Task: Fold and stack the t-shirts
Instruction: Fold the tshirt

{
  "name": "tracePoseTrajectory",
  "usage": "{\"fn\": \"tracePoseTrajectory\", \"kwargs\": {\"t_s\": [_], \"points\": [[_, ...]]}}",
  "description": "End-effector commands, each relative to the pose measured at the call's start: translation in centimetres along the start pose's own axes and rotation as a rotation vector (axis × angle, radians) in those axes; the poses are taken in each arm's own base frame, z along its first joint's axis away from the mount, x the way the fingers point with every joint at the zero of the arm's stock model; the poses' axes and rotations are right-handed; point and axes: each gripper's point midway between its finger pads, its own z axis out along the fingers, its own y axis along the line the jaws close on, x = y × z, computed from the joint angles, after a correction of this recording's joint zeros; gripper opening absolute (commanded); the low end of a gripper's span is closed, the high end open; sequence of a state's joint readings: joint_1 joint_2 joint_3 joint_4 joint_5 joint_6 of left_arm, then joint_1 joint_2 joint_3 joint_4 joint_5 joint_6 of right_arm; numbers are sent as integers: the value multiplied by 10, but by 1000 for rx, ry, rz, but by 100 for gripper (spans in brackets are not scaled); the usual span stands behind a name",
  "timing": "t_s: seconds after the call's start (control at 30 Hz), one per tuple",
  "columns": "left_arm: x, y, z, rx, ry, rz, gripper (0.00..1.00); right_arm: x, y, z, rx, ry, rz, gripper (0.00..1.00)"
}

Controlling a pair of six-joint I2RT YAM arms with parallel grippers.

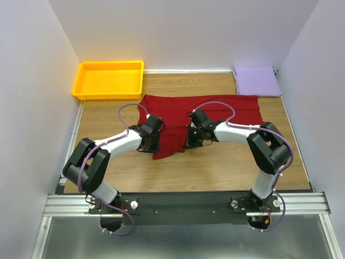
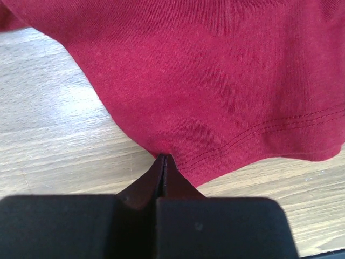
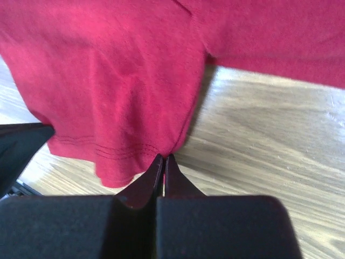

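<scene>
The deep red t-shirt [image 1: 202, 110] lies partly folded across the middle of the table, with a flap hanging toward the near side. My left gripper [image 1: 151, 141] is shut on the flap's left edge near the stitched hem [image 2: 164, 157]. My right gripper [image 1: 190, 141] is shut on the flap's right edge near the hem [image 3: 164, 156]. Both hold the cloth just above the wood. The pale lavender t-shirt [image 1: 256, 80] lies folded flat at the far right corner, away from both grippers.
A yellow-orange plastic tray [image 1: 86, 81] stands at the far left corner. White walls close in the left, right and back sides. Bare wood shows in front of the red shirt, toward the arm bases.
</scene>
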State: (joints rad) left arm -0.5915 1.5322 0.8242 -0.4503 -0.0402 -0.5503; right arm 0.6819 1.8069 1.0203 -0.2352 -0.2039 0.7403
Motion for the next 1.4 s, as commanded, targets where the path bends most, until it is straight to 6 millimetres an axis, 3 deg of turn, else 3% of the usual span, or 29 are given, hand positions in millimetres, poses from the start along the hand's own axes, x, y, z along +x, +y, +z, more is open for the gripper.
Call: {"fn": "tracePoseTrajectory", "kwargs": {"t_s": [0.0, 0.03, 0.13, 0.17, 0.27, 0.3, 0.4, 0.43, 0.53, 0.57, 0.63, 0.77, 0.93, 1.1, 1.37], "points": [[-12, -3, -3, -21, -10, 15, 0, -11, 2, 1, 32, -23, -43, 1], [-31, -8, -9, -23, -54, 16, 0, -19, 5, -1, 37, -47, -59, 1], [-56, -9, -14, -26, -99, 21, 0, -38, 7, -7, 29, -82, -54, 1], [-73, -9, -19, -26, -135, 10, 0, -48, 13, -11, 15, -103, -59, 1], [-99, 0, -23, -48, -174, 1, 0, -72, 12, -17, 7, -144, -61, 1], [-115, -1, -26, -48, -202, -4, 0, -88, 14, -22, -5, -170, -56, 1], [-149, 5, -31, -47, -262, -20, 0, -108, 11, -22, -11, -189, -55, 1], [-156, 7, -31, -45, -275, -18, 0, -125, 11, -26, -20, -218, -49, 1], [-185, 11, -29, -35, -315, -25, 0, -145, 4, -17, -12, -229, -55, 1], [-200, 11, -33, -32, -349, -25, 0, -156, 9, -15, -27, -238, -70, 1], [-211, 14, -25, -37, -356, -27, 0, -176, 12, -16, -42, -267, -78, 1], [-250, 14, -27, -40, -436, -29, 0, -200, 11, -8, -49, -290, -87, 1], [-276, 17, -15, -60, -463, -13, 0, -215, 1, 6, -45, -289, -89, 2], [-285, 29, 0, -111, -468, -18, 0, -225, -5, 13, -41, -295, -110, 2], [-305, 29, 3, -115, -524, -19, 0, -242, -12, 15, -6, -335, -143, 3]]}}
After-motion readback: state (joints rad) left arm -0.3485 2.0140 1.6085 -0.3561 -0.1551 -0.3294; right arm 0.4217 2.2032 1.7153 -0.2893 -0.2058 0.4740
